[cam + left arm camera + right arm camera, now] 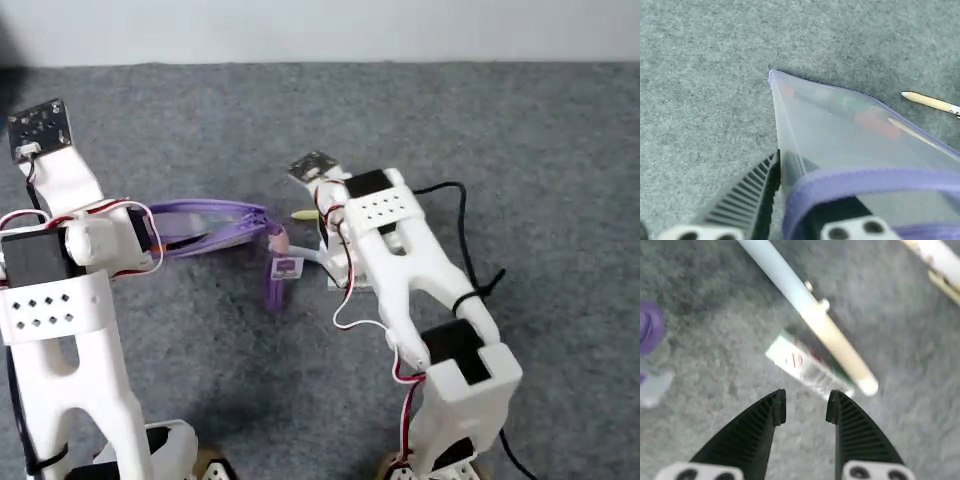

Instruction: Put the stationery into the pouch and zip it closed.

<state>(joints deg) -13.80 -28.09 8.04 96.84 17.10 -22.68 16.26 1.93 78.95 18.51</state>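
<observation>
My left tool (787,167) is clenched on the near edge of the translucent plastic pouch with the purple zip binding (840,130), with the pouch wall pinched between its jaws. My right tool (805,407) is released. Its black ribbed jaws stand apart and empty just above the grey felt-covered desk (715,370).

Just beyond those open jaws lies a small white rectangular eraser (802,365). A long pen, pale blue running to cream (805,310), lies across its far edge. Farther out, near the pouch's far side, a cream-coloured pencil (930,102) rests on the felt, apart from the pouch.

I judge we are in the loading step, with loose stationery still waiting outside and the zip not yet due. For the next move I would lower the right tool over the eraser or the pen and close squarely. Then I would carry the piece toward the pouch's mouth, which from the high view seems to face that arm, while the left tool holds the pouch steady.

Through the pouch wall I can make out blurred reddish and greenish shapes and a thin pale stick. Something is already inside, though I cannot tell what each piece is.
</observation>
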